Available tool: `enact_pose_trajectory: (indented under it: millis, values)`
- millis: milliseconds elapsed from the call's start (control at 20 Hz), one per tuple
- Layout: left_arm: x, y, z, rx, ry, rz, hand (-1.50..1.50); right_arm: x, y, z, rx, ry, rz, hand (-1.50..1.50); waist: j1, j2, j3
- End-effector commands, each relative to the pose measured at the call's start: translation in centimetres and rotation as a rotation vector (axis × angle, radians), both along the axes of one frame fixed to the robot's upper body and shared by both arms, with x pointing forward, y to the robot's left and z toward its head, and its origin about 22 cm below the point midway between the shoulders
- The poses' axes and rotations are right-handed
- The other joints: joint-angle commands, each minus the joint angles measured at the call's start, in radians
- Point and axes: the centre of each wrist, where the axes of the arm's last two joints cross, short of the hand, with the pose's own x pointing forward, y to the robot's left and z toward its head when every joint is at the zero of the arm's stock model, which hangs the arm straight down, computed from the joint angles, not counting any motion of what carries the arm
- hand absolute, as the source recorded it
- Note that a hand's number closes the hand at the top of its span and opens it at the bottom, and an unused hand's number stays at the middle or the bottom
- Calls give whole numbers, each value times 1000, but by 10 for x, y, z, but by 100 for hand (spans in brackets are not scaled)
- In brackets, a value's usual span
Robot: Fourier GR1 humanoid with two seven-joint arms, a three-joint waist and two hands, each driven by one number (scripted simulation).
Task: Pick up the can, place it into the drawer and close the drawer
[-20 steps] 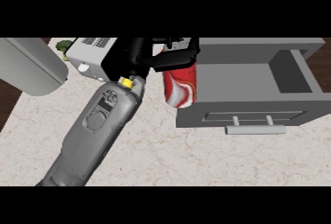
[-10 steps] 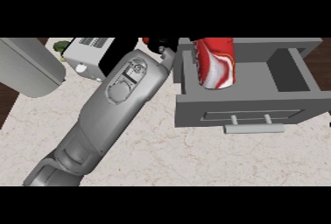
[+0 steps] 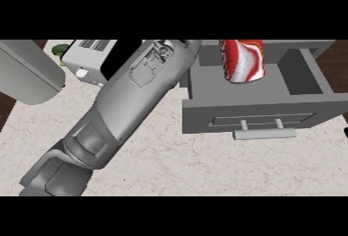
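Marbled, pale stone with thin reddish veins makes up the counter (image 3: 204, 166) in the head view, the only view there is. Dark brown wood shows beyond its left edge and again at the upper right corner. On the counter's right part stands a grey drawer (image 3: 255, 108), pulled open, its front panel carrying a light grey bar handle (image 3: 265, 133) that faces the lower edge. The red and white can (image 3: 242, 60) sits over the open drawer's cavity, near its back, between the drawer's left and right walls; its upper end is cut off by the top of the scene, so whether it rests on the drawer's floor or is held above it cannot be told.

One grey forearm (image 3: 122, 115) runs from the lower left corner diagonally up to the top, just left of the drawer. Its hand lies past the top edge and does not show, so how its fingers stand, and whether they hold the can, cannot be told. Which arm this is cannot be made out either.

At the upper left a rounded grey body (image 3: 31, 71) is cut by the edge. Beside it stands a white box-like appliance (image 3: 85, 62) with a slatted top, partly hidden by the forearm, and a small green thing (image 3: 60, 49) peeks out behind it, too small to name.
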Motion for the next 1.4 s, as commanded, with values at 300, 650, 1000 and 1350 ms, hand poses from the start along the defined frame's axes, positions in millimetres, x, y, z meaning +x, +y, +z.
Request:
enact_pose_trajectory:
  millis: [300,650,1000,1350]
  values:
    - [8,-11,-11,56,9,27,150,12,-9,6,-11,-9,9,-150,-27,6,1]
    - [11,-15,-14,111,8,60,150,21,4,0,9,-20,30,-150,-41,10,2]
    - [12,-12,-36,155,-17,98,150,32,2,12,-13,-10,35,-150,-63,15,2]
    - [12,-10,-49,198,-43,133,150,37,19,16,-34,-43,63,-150,-86,24,2]
